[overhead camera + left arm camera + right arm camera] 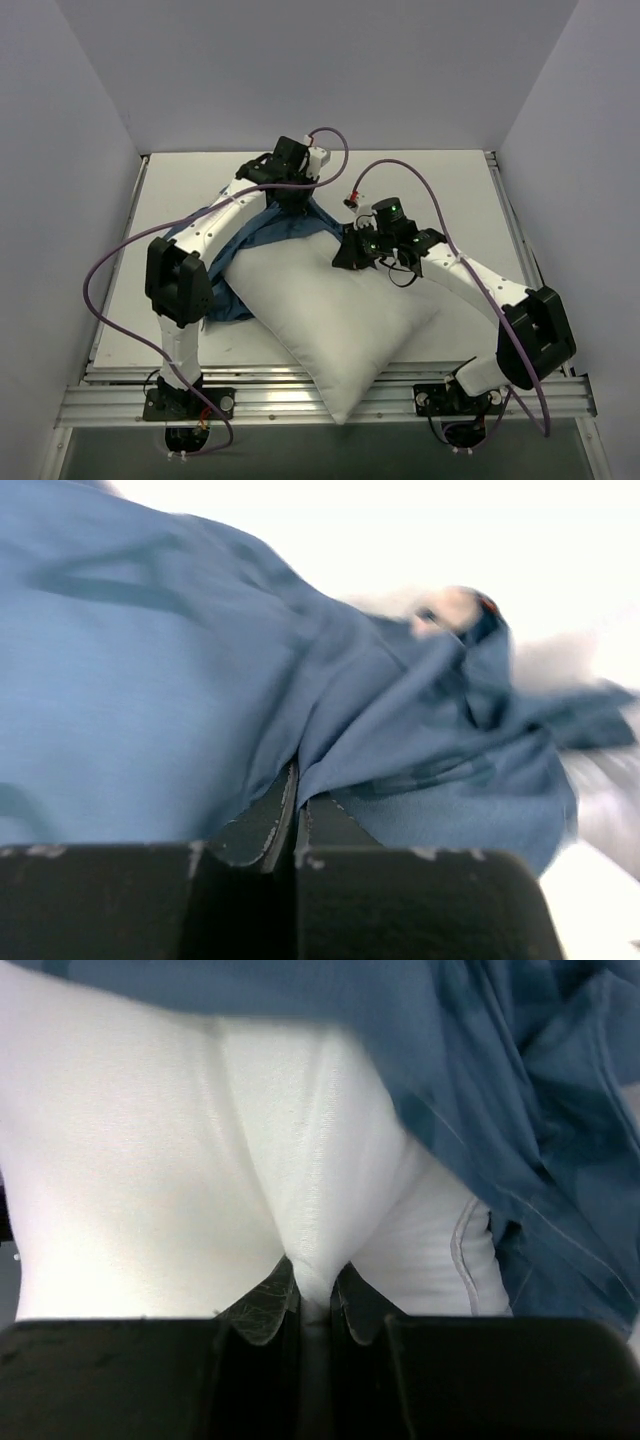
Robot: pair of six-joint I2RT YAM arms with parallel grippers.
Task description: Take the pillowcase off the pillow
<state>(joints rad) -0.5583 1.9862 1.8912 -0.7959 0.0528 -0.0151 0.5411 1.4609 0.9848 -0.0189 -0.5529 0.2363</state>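
The white pillow (340,320) lies diagonally across the table, mostly bare. The dark blue pillowcase (262,232) is bunched at its far left end, under my left arm. My left gripper (292,200) is shut on a fold of the pillowcase (200,680), which fills the left wrist view; its jaws (296,805) pinch the cloth. My right gripper (352,252) is shut on a pinch of the pillow (180,1160) near its upper edge, fabric drawn between the fingertips (312,1290). Blue pillowcase folds (540,1140) hang at the right of that view.
The table (450,190) has a metal rail (280,400) along the near edge, where the pillow's lower corner overhangs. Purple cables loop over both arms. Grey walls close in on left, right and back.
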